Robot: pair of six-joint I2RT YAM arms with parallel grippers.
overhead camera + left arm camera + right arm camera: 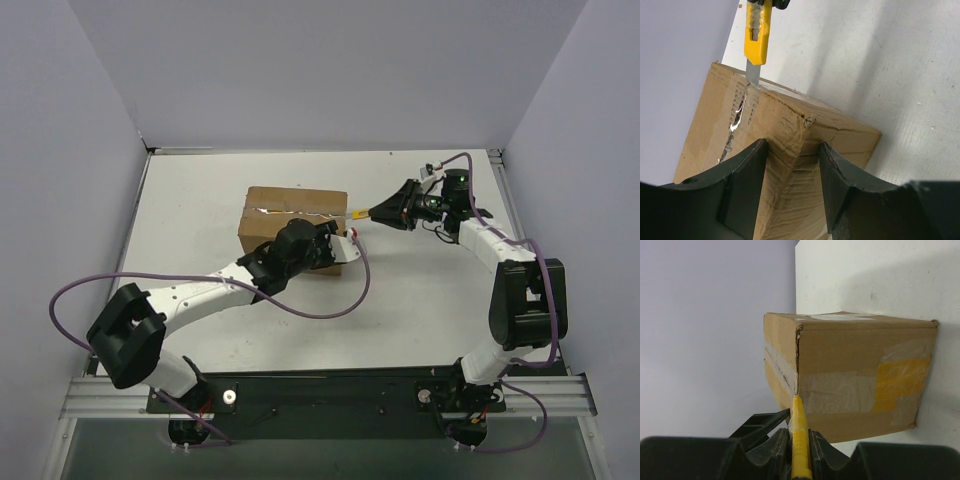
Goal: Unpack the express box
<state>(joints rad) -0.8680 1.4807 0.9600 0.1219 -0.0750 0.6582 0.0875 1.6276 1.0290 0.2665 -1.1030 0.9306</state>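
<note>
The express box (pixel 290 212), a brown taped carton, stands in the middle of the white table with its flaps down. My left gripper (pixel 328 250) clamps the box's near right corner; in the left wrist view the creased corner (pixel 800 145) sits between both fingers (pixel 745 185). A yellow utility knife (pixel 361 213) is pinched in my right gripper (pixel 385 212), which is shut on it. The knife's blade (pixel 753 75) meets the taped seam at the box's right end. In the right wrist view the knife (pixel 800 440) points at the box's (pixel 850 347) split edge.
Pale walls close in the table (pixel 420 320) on the left, back and right. A yellow tape patch (pixel 897 382) and clear tape (pixel 837 392) cover the box's end face. Purple cables (pixel 330 310) trail from both arms. A metal rail (pixel 330 395) runs along the near edge.
</note>
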